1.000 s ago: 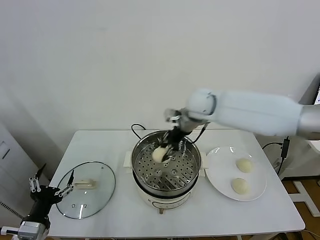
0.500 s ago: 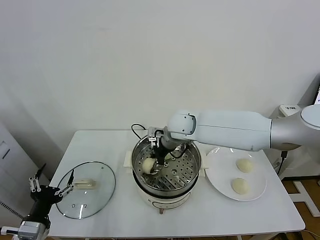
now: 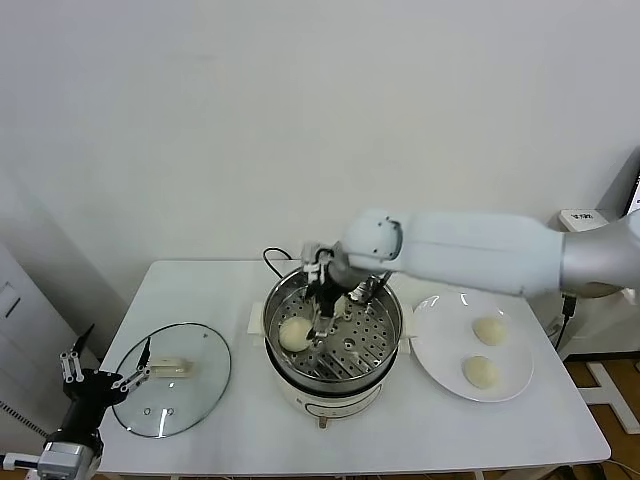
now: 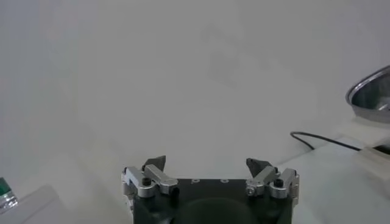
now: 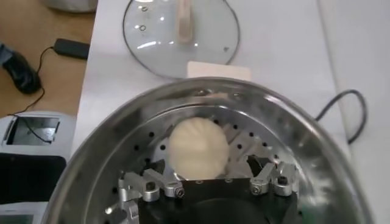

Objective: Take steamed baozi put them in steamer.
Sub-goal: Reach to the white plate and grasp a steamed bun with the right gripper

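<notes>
One cream-white baozi [image 3: 295, 335] lies on the perforated bottom of the steel steamer [image 3: 385, 345], at its left side. My right gripper [image 3: 321, 303] hangs open just above and behind it, empty. In the right wrist view the baozi [image 5: 198, 146] rests between and beyond the spread fingers of the right gripper [image 5: 207, 175], inside the steamer [image 5: 91, 164]. Two more baozi [image 3: 489, 330] [image 3: 480, 372] sit on the white plate [image 3: 445, 340] to the right. My left gripper [image 3: 100, 380] is open and empty at the table's front left corner, as the left wrist view [image 4: 207, 164] also shows.
The glass lid [image 3: 170, 380] with a cream handle lies flat left of the steamer, close to the left gripper; it also shows in the right wrist view [image 5: 180, 36]. A black cord [image 3: 272, 257] runs behind the steamer. The wall stands close behind the table.
My right gripper carried the baozi down to the left side of the steamer and let it go. The left arm has not moved.
</notes>
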`<action>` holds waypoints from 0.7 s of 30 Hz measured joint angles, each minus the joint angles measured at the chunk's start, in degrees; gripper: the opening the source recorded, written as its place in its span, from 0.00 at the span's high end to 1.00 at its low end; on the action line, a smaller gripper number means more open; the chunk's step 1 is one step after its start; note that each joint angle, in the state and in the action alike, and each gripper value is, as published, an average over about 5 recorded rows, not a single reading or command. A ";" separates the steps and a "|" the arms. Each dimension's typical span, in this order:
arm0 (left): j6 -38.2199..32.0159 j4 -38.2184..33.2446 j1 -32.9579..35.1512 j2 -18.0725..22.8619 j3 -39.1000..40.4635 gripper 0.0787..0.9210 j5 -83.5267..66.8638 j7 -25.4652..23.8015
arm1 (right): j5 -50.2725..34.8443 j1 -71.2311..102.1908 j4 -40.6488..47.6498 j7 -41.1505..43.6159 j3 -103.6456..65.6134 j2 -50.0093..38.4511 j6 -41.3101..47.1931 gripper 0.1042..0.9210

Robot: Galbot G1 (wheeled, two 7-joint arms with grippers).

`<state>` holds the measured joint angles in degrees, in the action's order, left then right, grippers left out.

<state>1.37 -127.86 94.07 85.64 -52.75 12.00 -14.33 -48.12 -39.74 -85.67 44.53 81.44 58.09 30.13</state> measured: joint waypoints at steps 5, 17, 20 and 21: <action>0.04 -0.37 0.03 -0.06 0.27 0.12 0.15 0.00 | 5.00 -4.35 2.96 10.27 0.79 -5.50 -5.18 0.12; 0.37 -1.07 -0.05 0.02 1.20 0.12 0.98 0.05 | 24.52 0.58 8.08 23.10 -2.55 -20.57 -18.32 0.12; 0.40 -1.22 0.05 0.03 1.27 0.12 1.10 0.06 | 29.66 5.81 8.82 23.99 -5.69 -22.77 -20.60 0.12; 0.40 -1.25 0.13 -0.03 1.24 0.12 1.11 0.06 | 31.29 7.71 9.12 24.20 -6.87 -23.30 -21.33 0.12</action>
<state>1.77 -129.12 94.20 85.62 -51.51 13.11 -14.27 -16.83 -32.03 -76.55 68.73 74.57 34.78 8.80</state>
